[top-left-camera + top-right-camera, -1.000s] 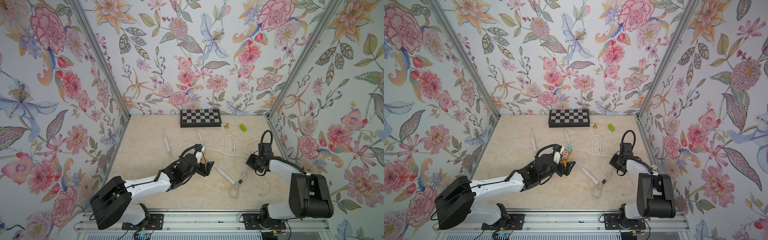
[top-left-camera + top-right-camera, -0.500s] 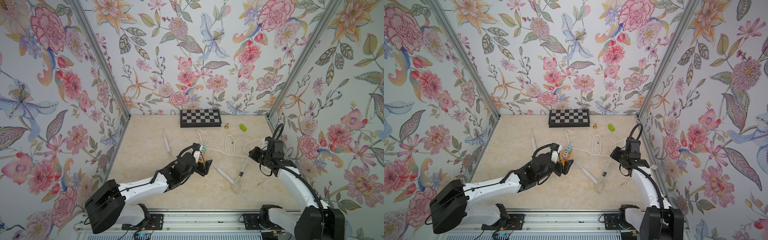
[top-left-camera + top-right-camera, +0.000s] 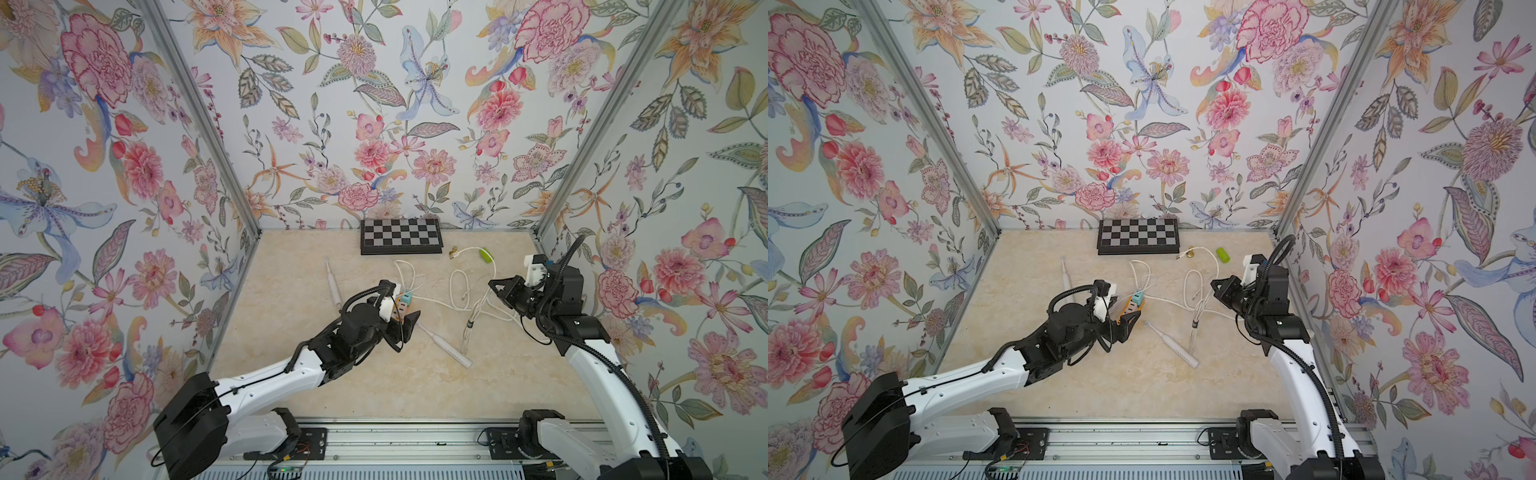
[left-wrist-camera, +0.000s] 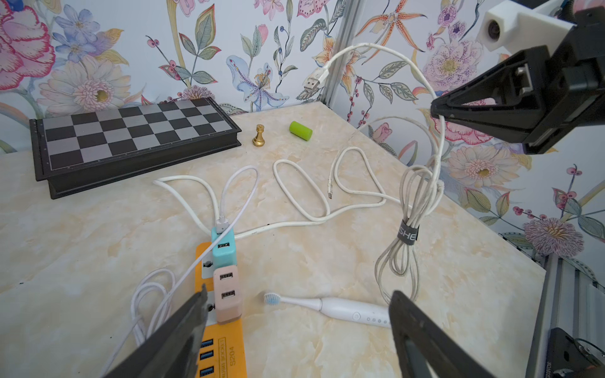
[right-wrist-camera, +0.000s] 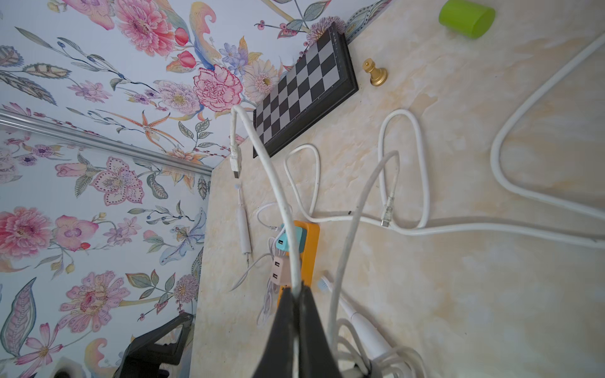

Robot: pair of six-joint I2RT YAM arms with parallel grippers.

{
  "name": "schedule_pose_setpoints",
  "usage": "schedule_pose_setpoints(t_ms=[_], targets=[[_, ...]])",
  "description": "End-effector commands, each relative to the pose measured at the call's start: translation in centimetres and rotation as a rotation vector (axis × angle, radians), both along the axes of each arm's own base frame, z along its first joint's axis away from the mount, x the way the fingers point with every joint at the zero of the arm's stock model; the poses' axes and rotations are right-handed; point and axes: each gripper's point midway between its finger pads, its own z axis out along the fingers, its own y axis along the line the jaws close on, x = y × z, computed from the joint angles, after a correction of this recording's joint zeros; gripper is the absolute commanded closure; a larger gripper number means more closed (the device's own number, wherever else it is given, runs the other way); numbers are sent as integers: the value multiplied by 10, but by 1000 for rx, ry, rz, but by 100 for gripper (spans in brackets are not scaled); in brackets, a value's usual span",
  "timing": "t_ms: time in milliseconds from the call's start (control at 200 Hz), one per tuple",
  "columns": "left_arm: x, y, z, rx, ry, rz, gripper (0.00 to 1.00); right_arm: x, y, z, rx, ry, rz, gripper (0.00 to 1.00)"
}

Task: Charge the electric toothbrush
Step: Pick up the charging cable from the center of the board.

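A second toothbrush (image 3: 333, 286) lies at the far left of the surface (image 3: 415, 395), well apart from both arms. Next, the left pincer (image 3: 404, 330) is spread wide and holds nothing. It hovers well above the near end of the orange power strip (image 4: 226, 353), whose pink adapter (image 4: 226, 294) shows free sockets. Just right of the strip the toothbrush (image 3: 444, 349) to be charged lies flat and untouched, bristle end toward the strip. Right of it hangs the white cable (image 4: 409, 203). Its tied bundle dangles beside the toothbrush handle; I cannot tell whether the loops touch it. The right pincer (image 3: 494, 286) is pressed together on a strand of that cable, up above the surface, and the flat plug (image 4: 314, 80) arcs free in the air. The step in hand looks like bringing the plug to an adapter. Next, the plug needs steadying and lining up square with a free socket, probably with the left pincer bracing the strip or taking the plug.
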Motion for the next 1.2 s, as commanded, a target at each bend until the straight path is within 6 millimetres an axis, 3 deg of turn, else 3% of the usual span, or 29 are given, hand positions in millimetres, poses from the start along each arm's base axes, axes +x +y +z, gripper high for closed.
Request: schedule_pose_setpoints(t_ms=[0,150,345,425,766,931,1021,1196], targets=[[10,-1,21,8,-50,-1,18,-5,20,28,37,-45,66,100],[18,-2,47,0,-152,-22,22,-11,38,35,28,-77,172,100],[35,8,60,29,-214,-73,25,-28,61,51,5,-166,343,100],[31,9,66,43,-254,-113,24,-34,67,51,-13,-195,395,100],[14,26,66,86,-328,-176,27,-61,87,51,-112,-357,605,100],[8,21,66,114,-325,-240,30,-72,96,55,-145,-426,670,100],[11,23,70,117,-335,-225,31,-76,98,56,-158,-443,680,100],[23,26,79,100,-336,-163,42,-81,102,56,-170,-459,694,100]])
